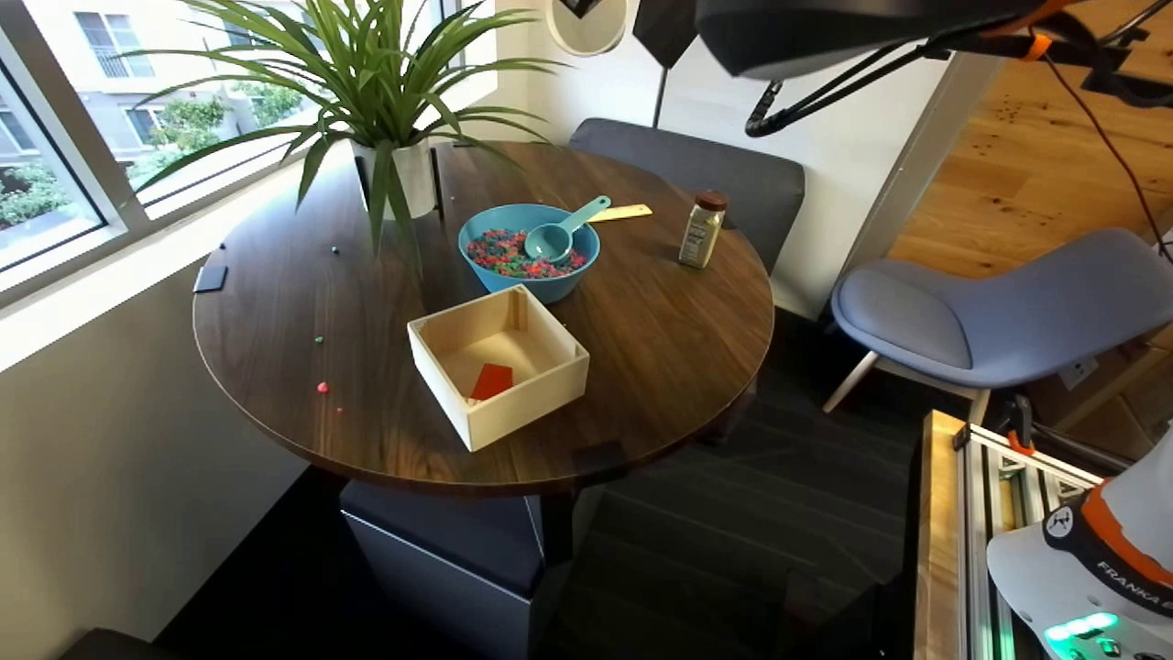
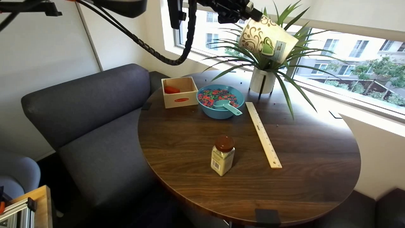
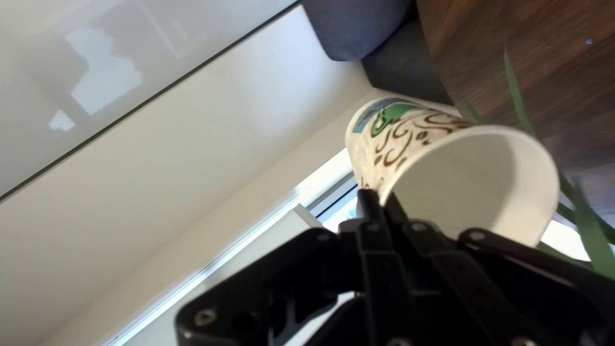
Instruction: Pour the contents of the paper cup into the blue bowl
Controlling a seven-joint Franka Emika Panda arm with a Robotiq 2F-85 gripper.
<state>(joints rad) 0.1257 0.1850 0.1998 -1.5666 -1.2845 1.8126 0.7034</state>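
The paper cup [image 2: 267,39], whitish with a brown swirl print, is held tilted high in the air in front of the plant in an exterior view. In the wrist view my gripper [image 3: 380,199] is shut on the rim of the cup [image 3: 408,132]. The visible inside of the cup is pale and shows no bits. In an exterior view the gripper [image 2: 257,15] is at the cup's upper left. The blue bowl [image 1: 541,291] stands on the table, also in an exterior view [image 2: 218,113]. It holds orange-red and other coloured bits [image 1: 513,261].
A teal scoop [image 1: 548,241] lies in the bowl. A pale wooden box [image 1: 527,411] with a red piece stands beside the bowl. A brown-lidded shaker [image 2: 222,158] and a wooden ruler [image 2: 262,134] are on the round table [image 2: 177,139]. A leafy potted plant [image 2: 262,83] stands near the window.
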